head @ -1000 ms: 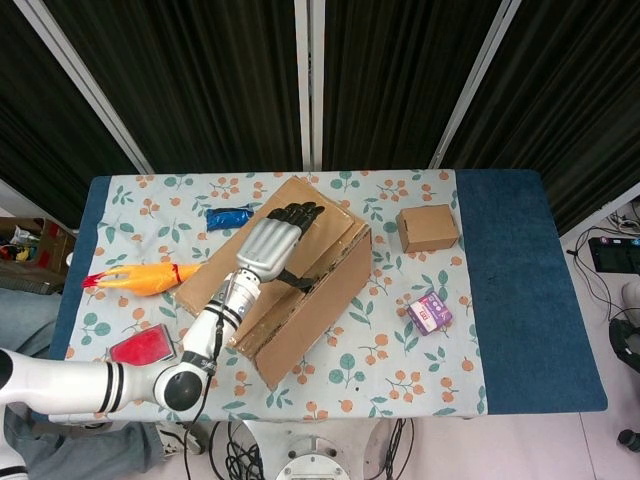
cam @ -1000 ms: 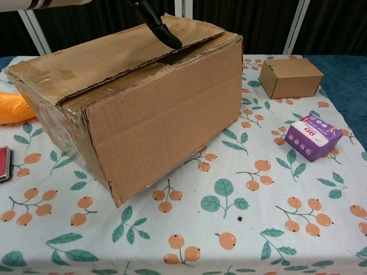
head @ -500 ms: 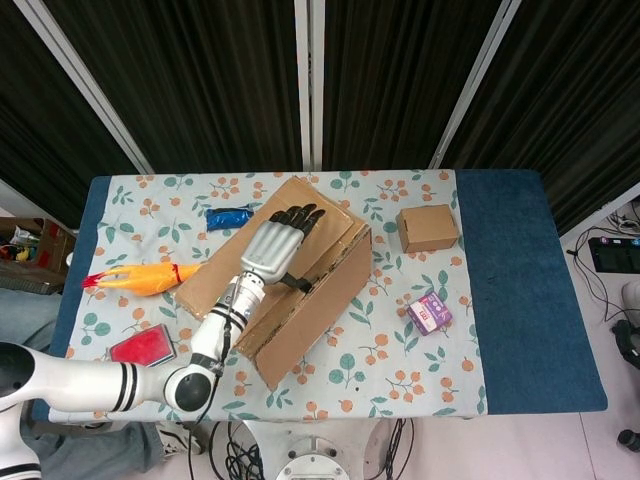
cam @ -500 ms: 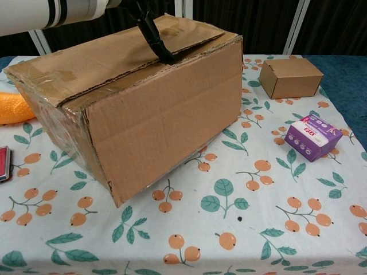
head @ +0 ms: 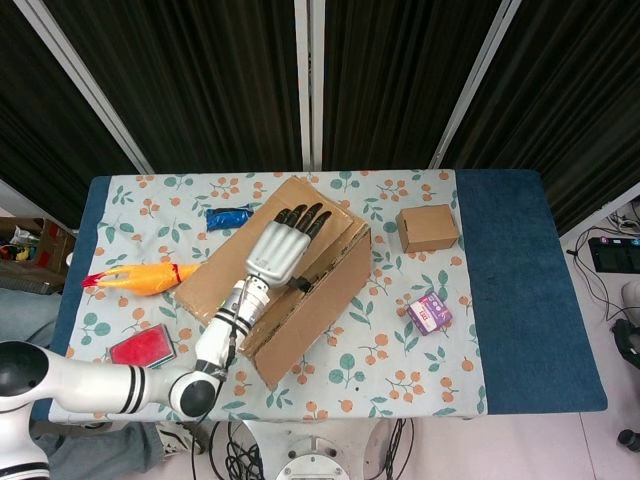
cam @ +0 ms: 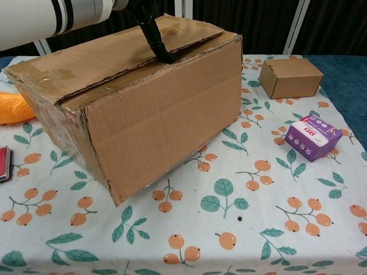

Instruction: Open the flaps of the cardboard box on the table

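- Large brown corrugated cardboard box (head: 285, 285) sits angled near the middle of the floral-cloth surface (head: 400, 370), its top flaps lying nearly flat along a ragged centre seam
- Left hand (head: 279, 248), silver-backed with black fingers (head: 301, 215), lies over the box top with the fingers spread apart and extended toward the far end; it holds nothing
- In the chest view one black digit (cam: 156, 40) reaches down to the seam and seems to press or hook at the edge of the far flap; whether it is under the flap I cannot tell
- Right hand is not visible in either view
- Risk, as I judge it: the digit could slip off the thin flap edge and leave the flap down, since contact looks like a single narrow point
- Another risk: with nothing bracing the box, an upward or sideways pull may slide or tip the whole box rather than fold the flap
- A sliding box could knock the blue packet (head: 229, 216) just beside its far corner, or the yellow rubber chicken (head: 140, 279) near its left end
- The torn corrugated edge may also rip further if pulled at one spot
- The small closed cardboard box (head: 427, 228) and purple carton (head: 430, 312) lie well apart on the right
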{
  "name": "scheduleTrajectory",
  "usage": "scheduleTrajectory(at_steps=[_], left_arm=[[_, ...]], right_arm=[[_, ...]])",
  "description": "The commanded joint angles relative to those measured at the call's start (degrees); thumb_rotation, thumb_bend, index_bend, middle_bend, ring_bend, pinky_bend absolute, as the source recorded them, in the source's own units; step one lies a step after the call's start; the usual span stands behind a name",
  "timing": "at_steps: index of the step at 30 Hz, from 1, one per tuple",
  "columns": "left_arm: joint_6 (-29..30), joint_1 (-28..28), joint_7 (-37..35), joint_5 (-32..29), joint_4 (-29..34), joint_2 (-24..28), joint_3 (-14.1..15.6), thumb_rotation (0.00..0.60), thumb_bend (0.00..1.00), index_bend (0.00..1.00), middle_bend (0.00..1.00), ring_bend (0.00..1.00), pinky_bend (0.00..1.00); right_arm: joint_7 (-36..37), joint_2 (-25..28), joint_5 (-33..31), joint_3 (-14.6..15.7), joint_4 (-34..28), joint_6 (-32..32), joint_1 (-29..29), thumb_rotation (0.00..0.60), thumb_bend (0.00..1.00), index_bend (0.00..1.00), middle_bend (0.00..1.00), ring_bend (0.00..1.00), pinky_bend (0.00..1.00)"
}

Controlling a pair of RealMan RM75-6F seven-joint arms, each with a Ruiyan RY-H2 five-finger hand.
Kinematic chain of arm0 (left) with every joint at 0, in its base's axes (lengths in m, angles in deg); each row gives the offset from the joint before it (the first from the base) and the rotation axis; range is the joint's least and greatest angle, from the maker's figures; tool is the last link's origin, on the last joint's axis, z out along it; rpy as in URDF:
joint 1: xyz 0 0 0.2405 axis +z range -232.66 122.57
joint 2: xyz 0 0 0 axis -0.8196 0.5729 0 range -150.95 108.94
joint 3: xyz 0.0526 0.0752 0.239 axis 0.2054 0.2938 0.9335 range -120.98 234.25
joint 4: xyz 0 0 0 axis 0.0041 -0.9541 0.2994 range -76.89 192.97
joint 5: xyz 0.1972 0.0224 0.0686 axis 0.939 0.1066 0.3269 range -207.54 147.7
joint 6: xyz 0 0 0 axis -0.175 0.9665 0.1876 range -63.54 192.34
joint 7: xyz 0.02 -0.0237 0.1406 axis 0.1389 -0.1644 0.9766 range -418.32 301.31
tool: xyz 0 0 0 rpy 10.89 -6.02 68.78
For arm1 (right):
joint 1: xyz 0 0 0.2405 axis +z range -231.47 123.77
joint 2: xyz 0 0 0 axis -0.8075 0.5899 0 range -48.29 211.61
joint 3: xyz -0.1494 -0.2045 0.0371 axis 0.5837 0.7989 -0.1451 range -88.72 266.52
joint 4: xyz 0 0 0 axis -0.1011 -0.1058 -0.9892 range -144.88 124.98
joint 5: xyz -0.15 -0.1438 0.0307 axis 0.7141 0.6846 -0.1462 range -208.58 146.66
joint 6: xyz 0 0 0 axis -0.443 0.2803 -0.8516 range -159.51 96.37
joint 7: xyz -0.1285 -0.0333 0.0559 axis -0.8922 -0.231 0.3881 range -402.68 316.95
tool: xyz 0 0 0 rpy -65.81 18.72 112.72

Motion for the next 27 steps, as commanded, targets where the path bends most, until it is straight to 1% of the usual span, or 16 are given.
scheduleTrajectory(at_steps=[1,6,9,12,18,24,27], left_arm=[[2.3,-0.4,3.7,2.5,-0.6,-1.2,1.5,0.6,0.04,0.03,0.01,0.08,0.18],[4.7,-0.4,7.6,5.9,-0.6,-1.6,2.9,0.6,0.1,0.03,0.01,0.08,0.18],[6.8,-0.3,11.6,8.3,-0.3,-1.7,4.1,0.6,0.14,0.03,0.01,0.08,0.18],[8.6,-0.1,14.9,10.3,0.2,-2.0,5.0,0.6,0.16,0.02,0.01,0.08,0.18],[11.0,0.9,17.8,12.3,2.0,-1.2,4.5,0.6,0.18,0.02,0.01,0.08,0.18],[13.1,2.0,21.2,13.4,3.0,1.0,3.9,0.6,0.18,0.02,0.01,0.08,0.18],[14.0,2.6,23.1,14.7,2.7,2.6,4.1,0.6,0.18,0.02,0.01,0.08,0.18]], right_arm=[[0.0,0.0,0.2,0.0,0.1,-0.2,0.1,0.6,0.37,0.0,0.0,0.0,0.0],[0.0,-0.2,0.3,-0.1,0.5,-0.4,0.1,0.6,0.37,0.0,0.0,0.0,0.0],[0.2,-0.3,0.3,-0.2,0.7,-0.7,0.1,0.6,0.37,0.0,0.0,0.0,0.0],[0.3,-0.4,0.4,-0.2,1.0,-0.8,0.1,0.6,0.37,0.0,0.0,0.0,0.0],[0.4,-0.5,0.6,-0.3,1.1,-0.7,0.0,0.6,0.37,0.0,0.0,0.0,0.0],[0.3,-0.2,0.9,-0.5,0.7,-0.4,-0.1,0.6,0.37,0.0,0.0,0.0,0.0],[2.2,0.3,1.8,0.1,-0.3,-0.8,-0.1,0.6,0.37,0.0,0.0,0.0,0.0]])
